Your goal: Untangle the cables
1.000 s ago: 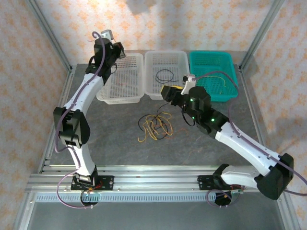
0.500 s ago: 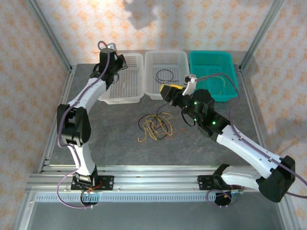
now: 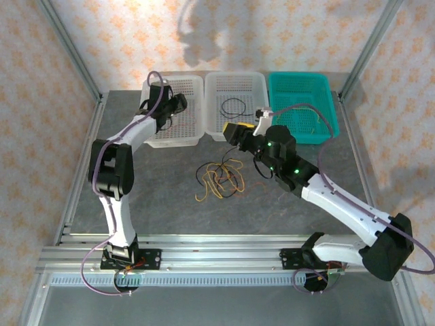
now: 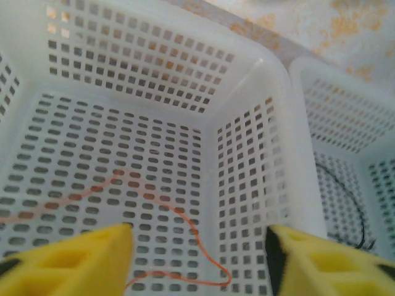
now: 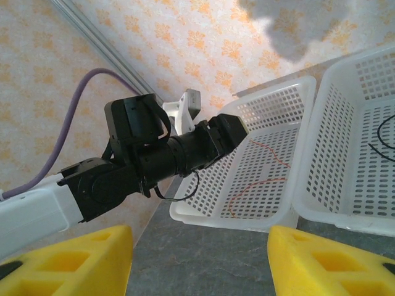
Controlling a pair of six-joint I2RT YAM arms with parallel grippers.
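With my left gripper (image 4: 199, 250) and right gripper (image 5: 200, 246) both parted and empty, the tangled cables (image 3: 219, 178) lie mid-frame in the overhead view, looking light, limp and springy, best pinched at a loose outer loop.

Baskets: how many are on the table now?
3, along the far edge: the left white basket with a reddish cable, the middle white basket with a black cable, the teal basket on the right. None looks hidden.

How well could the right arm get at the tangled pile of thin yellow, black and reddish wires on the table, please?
Probably yes: the right pincer hovers open near the tangled wire pile, and nothing lies between them.
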